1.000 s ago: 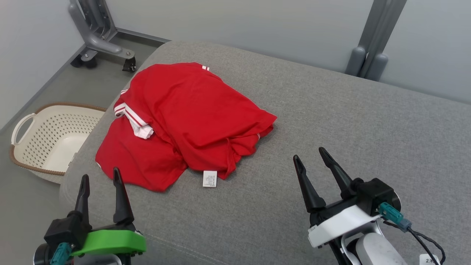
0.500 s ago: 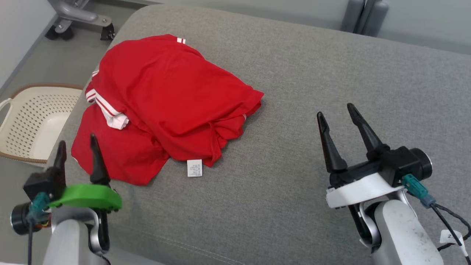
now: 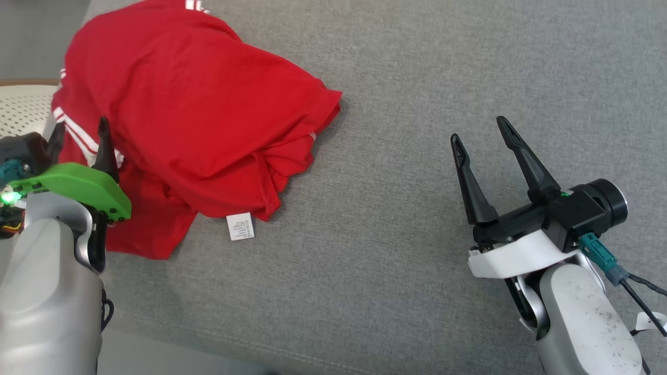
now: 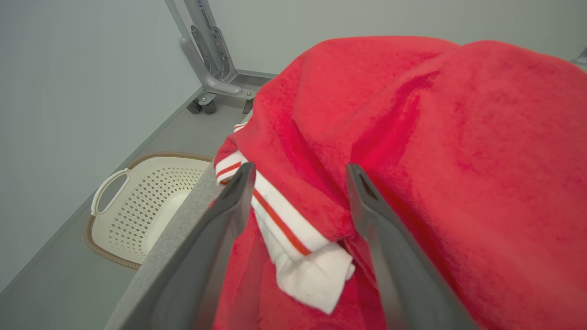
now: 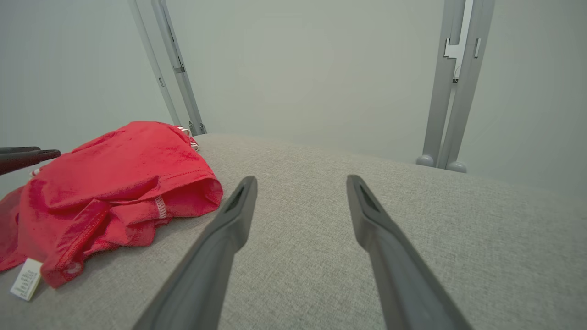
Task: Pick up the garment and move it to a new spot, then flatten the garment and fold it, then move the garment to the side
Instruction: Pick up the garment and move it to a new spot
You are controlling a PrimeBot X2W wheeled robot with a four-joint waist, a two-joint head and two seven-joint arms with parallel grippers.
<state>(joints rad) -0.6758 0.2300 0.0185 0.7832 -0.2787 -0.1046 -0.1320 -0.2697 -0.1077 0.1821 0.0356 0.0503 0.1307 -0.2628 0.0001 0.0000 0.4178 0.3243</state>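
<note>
A crumpled red garment [image 3: 198,109] with white striped trim lies on the left part of the grey cushion [image 3: 406,78]; a white care label [image 3: 240,227] sticks out at its near edge. My left gripper [image 3: 81,133] is open at the garment's left side, and in the left wrist view the striped white cuff [image 4: 293,238] lies between its fingers [image 4: 229,206], untouched. My right gripper [image 3: 482,134] hovers open over bare cushion, well right of the garment [image 5: 114,192]. In the right wrist view the left fingertip [image 5: 27,156] pokes in at the left edge.
A cream perforated laundry basket [image 4: 137,206] stands on the floor left of the cushion, its rim [image 3: 21,99] visible beside my left arm. Grey metal frame legs [image 5: 445,91] rise behind the cushion against the pale wall. Bare cushion stretches to the right of the garment.
The head camera has tilted down and forward, so the whole scene slid up. Both arms have reached forward; my left gripper now sits at the garment's striped edge. Both grippers stay open.
</note>
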